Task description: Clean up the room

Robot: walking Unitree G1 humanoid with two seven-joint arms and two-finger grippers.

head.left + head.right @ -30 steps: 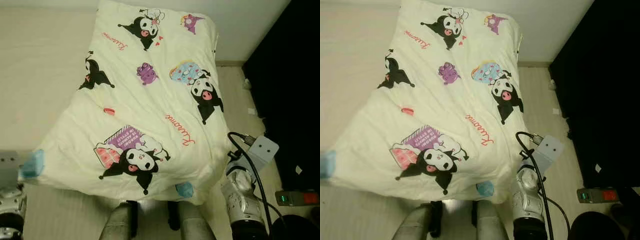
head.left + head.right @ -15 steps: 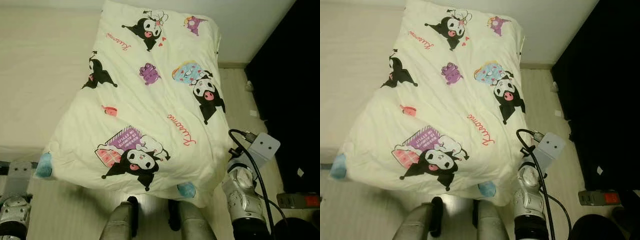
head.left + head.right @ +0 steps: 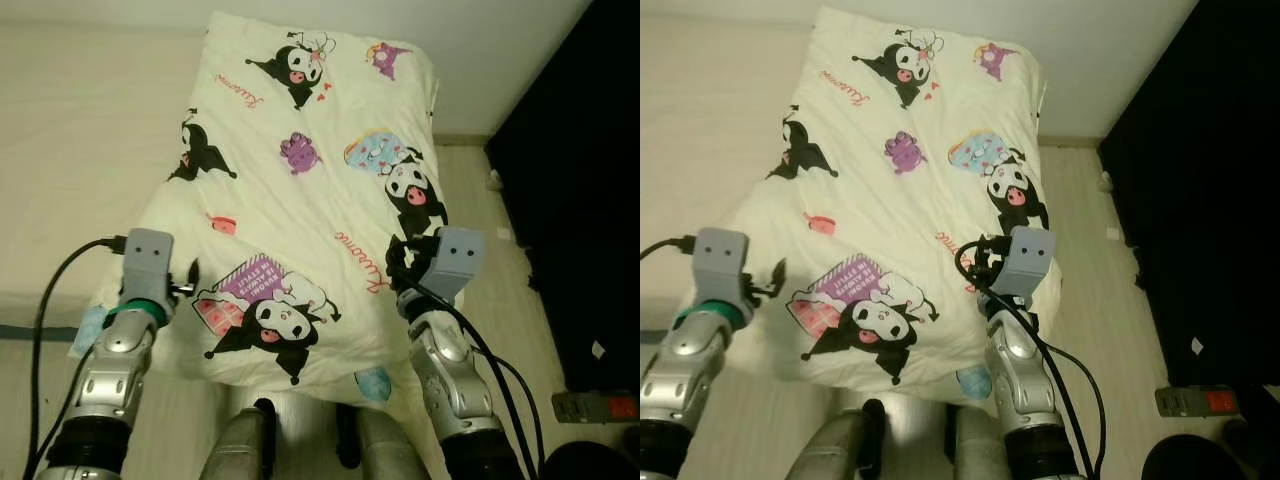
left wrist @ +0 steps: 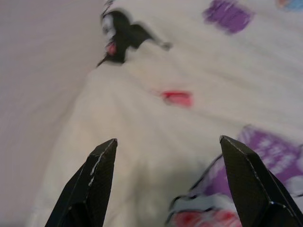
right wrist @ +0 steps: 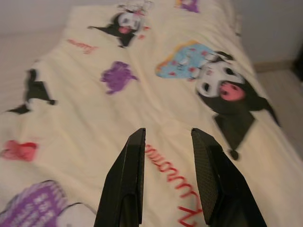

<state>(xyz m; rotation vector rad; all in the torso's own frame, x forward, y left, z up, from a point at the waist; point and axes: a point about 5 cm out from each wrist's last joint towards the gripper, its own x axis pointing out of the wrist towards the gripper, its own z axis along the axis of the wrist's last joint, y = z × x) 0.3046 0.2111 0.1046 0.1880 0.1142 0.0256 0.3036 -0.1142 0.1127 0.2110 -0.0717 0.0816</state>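
Hovering over cartoon-print quilt [image 3: 300, 200], left gripper [image 4: 168, 177] fingers spread, right gripper [image 5: 166, 175] narrower

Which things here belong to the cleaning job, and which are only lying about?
Job:
- printed quilt on the bed
- left gripper, open over its left edge
- right gripper, open over its right part

Lying about:
- power strip on the floor

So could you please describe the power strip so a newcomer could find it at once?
Start at the cream cartoon-print blanket on the bed, then look to the pale floor on the robot's right. The power strip lies by the dark area, marked by its red switch.
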